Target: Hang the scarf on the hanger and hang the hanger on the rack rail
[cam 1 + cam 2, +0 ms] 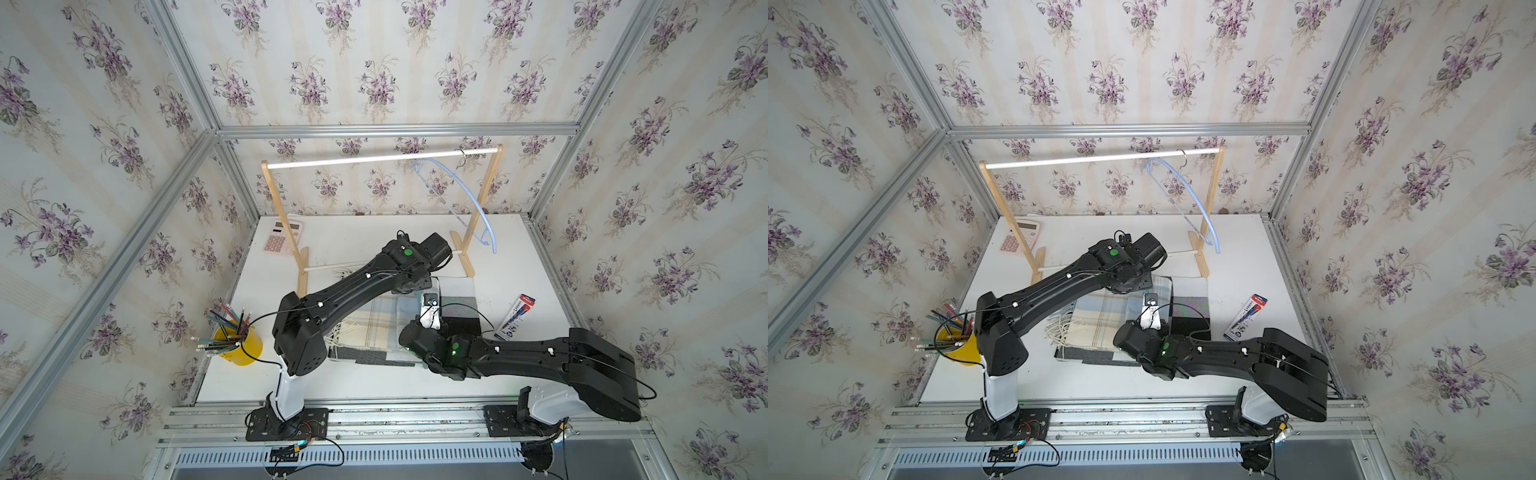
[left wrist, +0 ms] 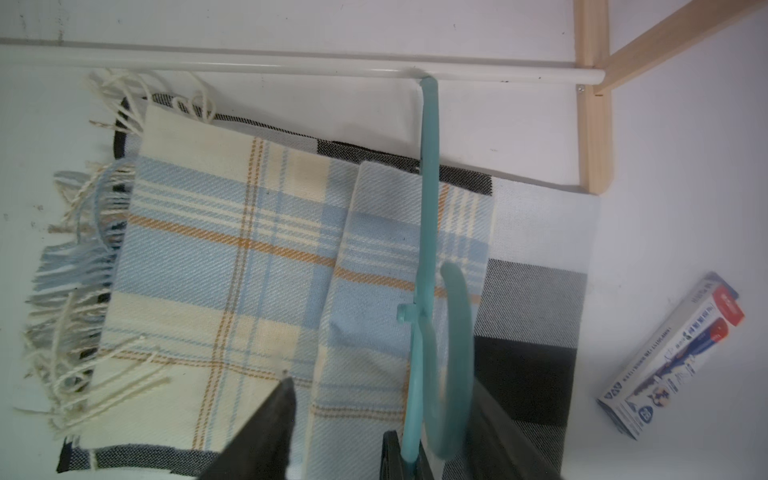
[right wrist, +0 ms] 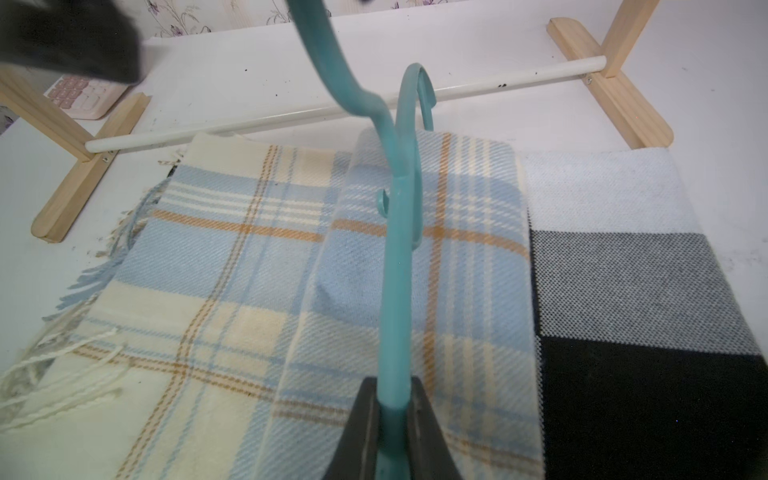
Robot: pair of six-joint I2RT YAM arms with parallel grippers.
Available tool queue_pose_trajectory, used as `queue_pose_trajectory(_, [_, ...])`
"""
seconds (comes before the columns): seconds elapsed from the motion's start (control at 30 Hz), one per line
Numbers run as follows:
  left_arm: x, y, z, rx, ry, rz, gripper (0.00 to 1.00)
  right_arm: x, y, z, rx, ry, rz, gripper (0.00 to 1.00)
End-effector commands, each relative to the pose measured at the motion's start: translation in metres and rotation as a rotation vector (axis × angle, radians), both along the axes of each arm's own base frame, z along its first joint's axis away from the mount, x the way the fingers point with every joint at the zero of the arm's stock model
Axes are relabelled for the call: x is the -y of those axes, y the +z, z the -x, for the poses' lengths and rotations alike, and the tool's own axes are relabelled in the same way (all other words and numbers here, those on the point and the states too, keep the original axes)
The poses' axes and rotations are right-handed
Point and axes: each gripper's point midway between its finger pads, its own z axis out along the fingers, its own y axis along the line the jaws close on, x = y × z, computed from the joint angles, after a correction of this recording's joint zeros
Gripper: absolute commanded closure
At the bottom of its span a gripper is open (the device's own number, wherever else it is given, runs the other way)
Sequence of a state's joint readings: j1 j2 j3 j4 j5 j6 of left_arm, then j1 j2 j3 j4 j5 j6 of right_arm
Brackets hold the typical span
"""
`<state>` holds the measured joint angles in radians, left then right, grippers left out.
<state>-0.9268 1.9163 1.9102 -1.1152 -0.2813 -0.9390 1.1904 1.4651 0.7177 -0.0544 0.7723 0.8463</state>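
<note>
Right gripper (image 3: 392,388) clamps the stiff teal plastic hanger (image 3: 395,291), left gripper (image 2: 380,384) gapes empty; limp blue-and-cream plaid scarf (image 3: 249,270) looks light, best pinched at its fold

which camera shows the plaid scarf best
The left wrist view: the plaid scarf lies nearly whole, fringe included, on the checked cloth. The right wrist view cuts off its near edge. In both top views the left arm hides part of it.
</note>
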Motion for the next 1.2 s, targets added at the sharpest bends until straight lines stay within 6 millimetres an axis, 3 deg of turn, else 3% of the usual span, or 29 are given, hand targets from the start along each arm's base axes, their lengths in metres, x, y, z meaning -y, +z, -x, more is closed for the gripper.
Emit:
queue_pose_trajectory(0.0, [-0.015,0.029,0.012,0.038,-0.102,0.01,0.08,0.01,-0.003,0.003,-0.03,-0.013,-0.008,1.0])
queue_pose_trajectory(0.13, [-0.042,0.055,0.027,0.104,-0.19,0.121,0.08,0.02,-0.005,0.005,-0.056,-0.019,-0.066,1.0])
queue_pose_trajectory(0.2, [-0.047,0.048,0.035,0.103,-0.231,0.226,0.09,0.025,-0.008,0.005,-0.074,-0.021,-0.092,1.0])
queue_pose_trajectory(0.3, [-0.05,0.026,0.039,0.085,-0.252,0.362,0.16,0.033,-0.011,0.004,-0.086,-0.033,-0.103,1.0])
queue_pose_trajectory(0.4, [-0.042,-0.016,0.035,-0.009,-0.249,0.414,0.21,0.038,-0.014,0.003,-0.094,-0.04,-0.105,1.0])
queue_pose_trajectory(0.47, [-0.03,-0.043,0.032,-0.085,-0.257,0.425,0.22,0.04,-0.017,0.004,-0.102,-0.043,-0.105,1.0])
queue_pose_trajectory(0.63, [0.001,-0.083,0.023,-0.228,-0.32,0.467,0.31,0.043,-0.019,0.005,-0.111,-0.053,-0.1,1.0])
queue_pose_trajectory(0.77, [0.006,-0.108,0.017,-0.269,-0.3,0.456,0.34,0.045,-0.019,0.006,-0.114,-0.057,-0.097,1.0])
queue_pose_trajectory(1.07, [-0.001,-0.139,0.018,-0.327,-0.281,0.396,0.34,0.048,-0.019,0.007,-0.116,-0.058,-0.1,1.0])
queue_pose_trajectory(1.1, [0.0,-0.142,0.019,-0.341,-0.283,0.397,0.36,0.048,-0.019,0.008,-0.117,-0.059,-0.098,1.0])
queue_pose_trajectory(1.17, [0.006,-0.146,0.02,-0.358,-0.3,0.418,0.54,0.048,-0.02,0.008,-0.119,-0.058,-0.099,1.0])
